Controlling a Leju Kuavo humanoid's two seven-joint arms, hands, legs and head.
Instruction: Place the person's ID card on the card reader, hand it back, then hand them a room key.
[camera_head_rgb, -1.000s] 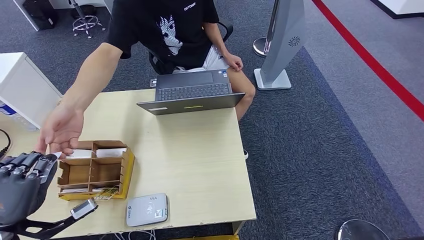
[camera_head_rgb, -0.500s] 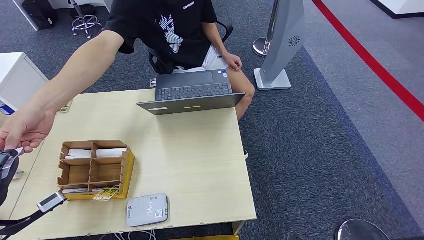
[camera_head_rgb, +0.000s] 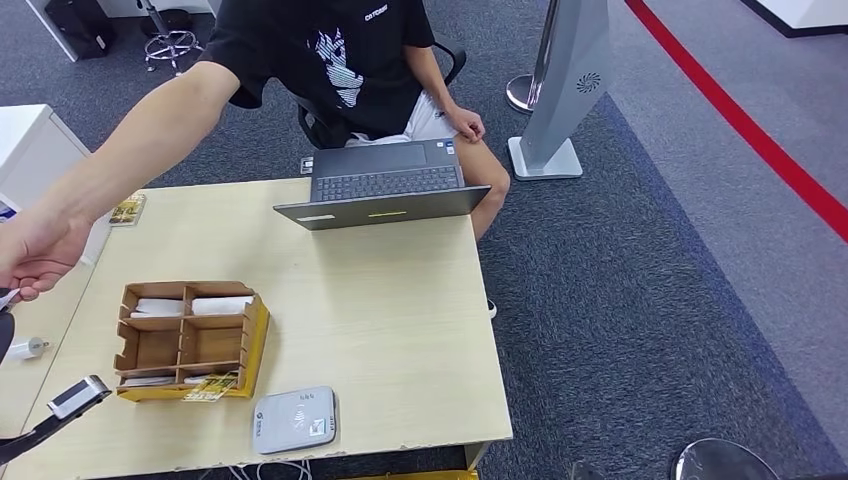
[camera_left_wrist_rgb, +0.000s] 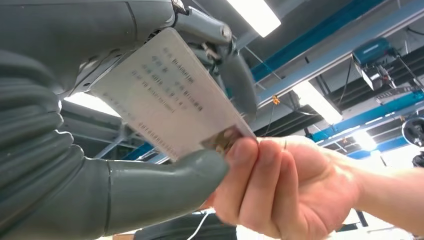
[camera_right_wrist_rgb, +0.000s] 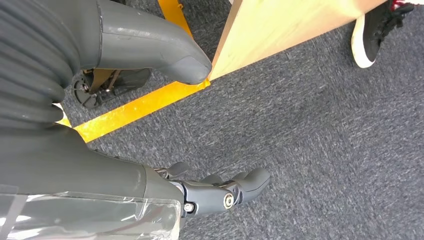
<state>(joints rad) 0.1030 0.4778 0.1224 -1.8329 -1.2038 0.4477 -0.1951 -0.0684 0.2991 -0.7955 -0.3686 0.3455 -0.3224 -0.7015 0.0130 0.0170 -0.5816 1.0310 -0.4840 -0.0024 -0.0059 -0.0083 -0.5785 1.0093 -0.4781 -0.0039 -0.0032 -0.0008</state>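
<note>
I saw a pale wooden table (camera_head_rgb: 380, 300) on dark grey carpet, carrying a laptop (camera_head_rgb: 385, 185), a compartmented cardboard organizer (camera_head_rgb: 188, 340) and, near the front edge, the card reader (camera_head_rgb: 293, 419). At the wrist camera my left hand (camera_left_wrist_rgb: 75, 150) pinched the ID card (camera_left_wrist_rgb: 165, 105) between thumb and fingers, while the person's hand (camera_left_wrist_rgb: 280, 185) gripped the card's far corner. My right hand (camera_right_wrist_rgb: 150, 165) hung beside the table over carpet, fingers apart, holding nothing. The card's print was too blurred to read.
</note>
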